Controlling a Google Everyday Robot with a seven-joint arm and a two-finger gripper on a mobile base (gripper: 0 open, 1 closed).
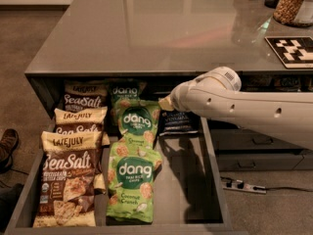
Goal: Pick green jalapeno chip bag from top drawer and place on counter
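Observation:
The dark navy chip bag lies at the back right of the open top drawer, partly under my arm. My white arm reaches in from the right, just below the counter's edge. My gripper sits right above the bag's upper left part; whether it touches the bag is hidden. The glossy grey counter spreads above the drawer.
Three green "dang" bags fill the drawer's middle column and several "Sea Salt" bags fill the left. A black-and-white tag and a jar stand on the counter's right. Narrower drawers, a power strip and a shoe are nearby.

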